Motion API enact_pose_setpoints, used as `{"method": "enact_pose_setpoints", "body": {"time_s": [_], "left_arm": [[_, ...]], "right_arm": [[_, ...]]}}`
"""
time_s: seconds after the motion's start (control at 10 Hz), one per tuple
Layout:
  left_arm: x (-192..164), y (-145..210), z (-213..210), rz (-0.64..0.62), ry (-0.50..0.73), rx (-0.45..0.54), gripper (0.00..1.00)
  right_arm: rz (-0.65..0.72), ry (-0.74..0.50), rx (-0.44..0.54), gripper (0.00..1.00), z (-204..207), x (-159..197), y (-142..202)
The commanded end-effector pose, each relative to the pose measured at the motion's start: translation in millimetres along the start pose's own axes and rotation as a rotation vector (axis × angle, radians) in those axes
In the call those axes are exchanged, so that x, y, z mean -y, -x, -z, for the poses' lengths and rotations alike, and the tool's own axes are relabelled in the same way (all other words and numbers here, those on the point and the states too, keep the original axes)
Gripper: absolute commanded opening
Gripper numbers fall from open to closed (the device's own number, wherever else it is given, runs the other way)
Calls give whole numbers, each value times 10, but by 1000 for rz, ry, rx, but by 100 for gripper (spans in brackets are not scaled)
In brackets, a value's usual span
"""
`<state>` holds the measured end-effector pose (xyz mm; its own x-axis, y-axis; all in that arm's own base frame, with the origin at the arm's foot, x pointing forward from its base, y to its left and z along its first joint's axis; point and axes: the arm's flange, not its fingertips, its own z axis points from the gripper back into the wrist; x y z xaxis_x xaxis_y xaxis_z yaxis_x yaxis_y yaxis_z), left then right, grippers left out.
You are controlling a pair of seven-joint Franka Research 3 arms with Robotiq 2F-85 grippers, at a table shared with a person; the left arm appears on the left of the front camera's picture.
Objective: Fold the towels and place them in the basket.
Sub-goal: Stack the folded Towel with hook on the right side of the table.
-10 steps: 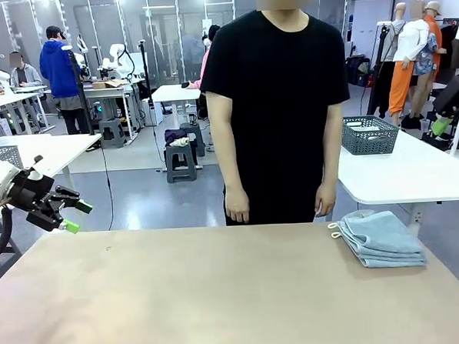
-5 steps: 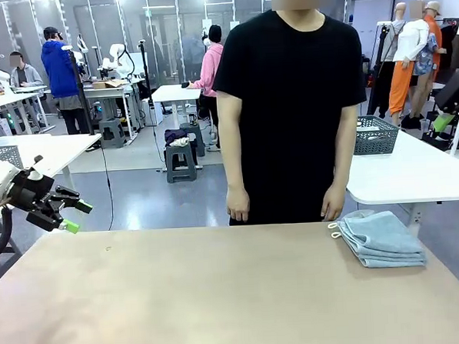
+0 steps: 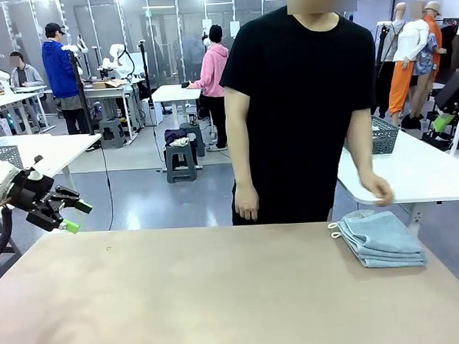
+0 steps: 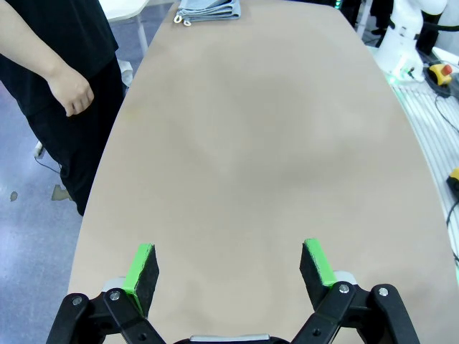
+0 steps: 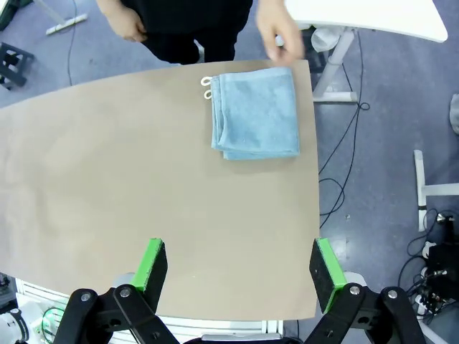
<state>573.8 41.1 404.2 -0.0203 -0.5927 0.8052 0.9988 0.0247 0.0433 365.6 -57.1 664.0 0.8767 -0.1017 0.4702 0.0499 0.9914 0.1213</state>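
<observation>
Towels of light blue-grey terry cloth (image 3: 381,239) are lying folded in a small stack on the beige tabletop (image 3: 220,296), near its far right corner as seen from the front, with small white loops (image 3: 334,230) sticking out at the stack's left end. From the right wrist camera the same stack is sitting close to the table's edge, and nothing is touching it. A dark grey mesh basket (image 3: 384,135) is standing on a separate white table (image 3: 414,174) behind, partly hidden by a person in a black T-shirt (image 3: 306,98). That person is standing at the far side, one hand (image 3: 246,203) hanging down and the other hand (image 3: 378,188) reaching out at the beige table's far edge, short of the stack. The left gripper (image 3: 71,214) is hovering off the table's left end with its green-padded fingers (image 4: 141,266) spread wide and holding nothing. The right gripper (image 5: 235,272) is hanging high above the tabletop, jaws likewise standing wide apart and holding nothing.
</observation>
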Motion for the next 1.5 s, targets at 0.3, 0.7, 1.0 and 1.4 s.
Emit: {"method": "enact_pose_setpoints", "body": {"time_s": [0.3, 0.7, 1.0, 1.4], "left_arm": [[8, -19, -8, 4, -1, 0, 100], [8, -19, -8, 4, -1, 0, 100], [8, -19, -8, 4, -1, 0, 100], [8, -19, -8, 4, -1, 0, 100]], "right_arm": [[6, -2, -8, 100, 0, -3, -7], [6, -2, -8, 100, 0, -3, -7], [6, -2, -8, 100, 0, -3, -7], [6, -2, -8, 100, 0, -3, -7]]}}
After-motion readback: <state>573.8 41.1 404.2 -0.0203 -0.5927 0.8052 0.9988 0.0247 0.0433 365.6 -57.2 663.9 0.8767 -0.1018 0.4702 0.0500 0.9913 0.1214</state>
